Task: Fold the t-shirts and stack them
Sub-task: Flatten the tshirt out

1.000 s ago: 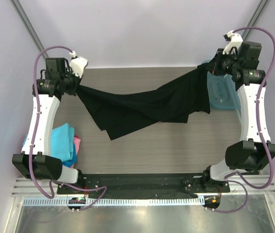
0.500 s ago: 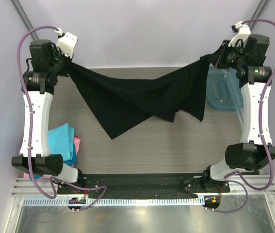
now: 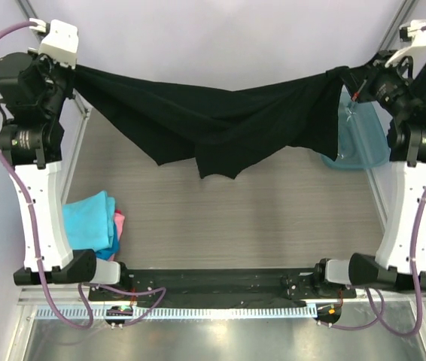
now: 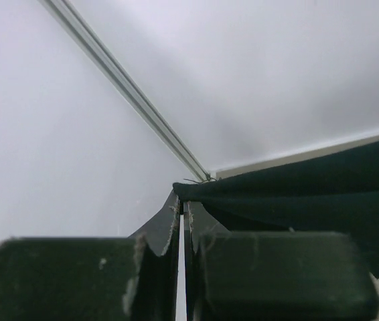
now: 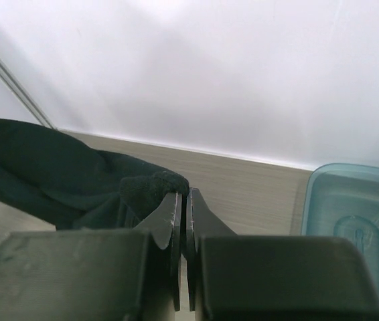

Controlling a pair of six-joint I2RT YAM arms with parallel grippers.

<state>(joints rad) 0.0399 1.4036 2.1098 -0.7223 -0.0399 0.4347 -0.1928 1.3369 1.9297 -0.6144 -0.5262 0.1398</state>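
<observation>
Fabric of the black t-shirt hangs in the air above the table, stretched wide between both arms, its middle sagging into drooping points. At the far left the left gripper is clamped on one corner, and the wrist view shows the cloth pinched between its closed fingers. At the far right the right gripper is likewise closed on the opposite, bunched corner. Near the left arm's base a folded turquoise t-shirt lies on the table over a pink t-shirt. A translucent teal tray sits at the right edge, partly behind the cloth.
</observation>
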